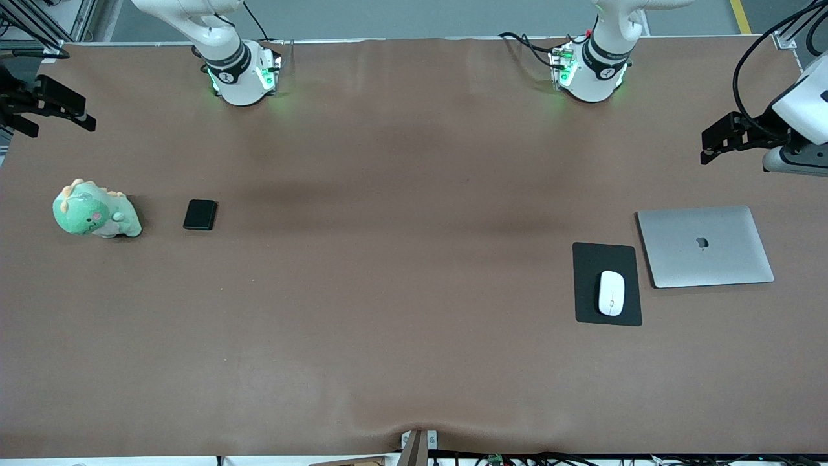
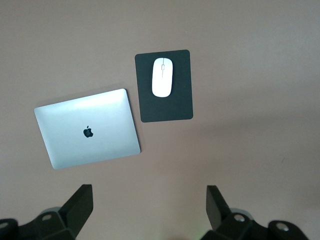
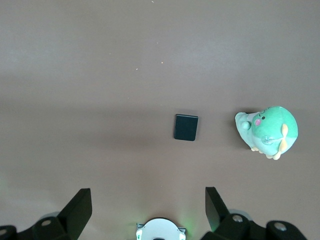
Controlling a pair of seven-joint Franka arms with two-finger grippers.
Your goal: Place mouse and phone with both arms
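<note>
The mouse [image 1: 611, 293] lies on a black pad [image 1: 607, 259] beside a closed laptop [image 1: 705, 246] toward the left arm's end of the bench [image 1: 401, 291]. The phone [image 1: 200, 214] lies flat beside a green plush toy [image 1: 96, 210] toward the right arm's end. Both tools are raised and empty: the left tool [image 2: 147, 200] hangs spread wide above the bench at its end, the right tool [image 3: 147, 200] likewise. Each arm would do well to centre over its own item, align fingers across the narrow width, then descend squarely; the phone's low glossy edges look slippery, but the plush leaves enough room
</note>
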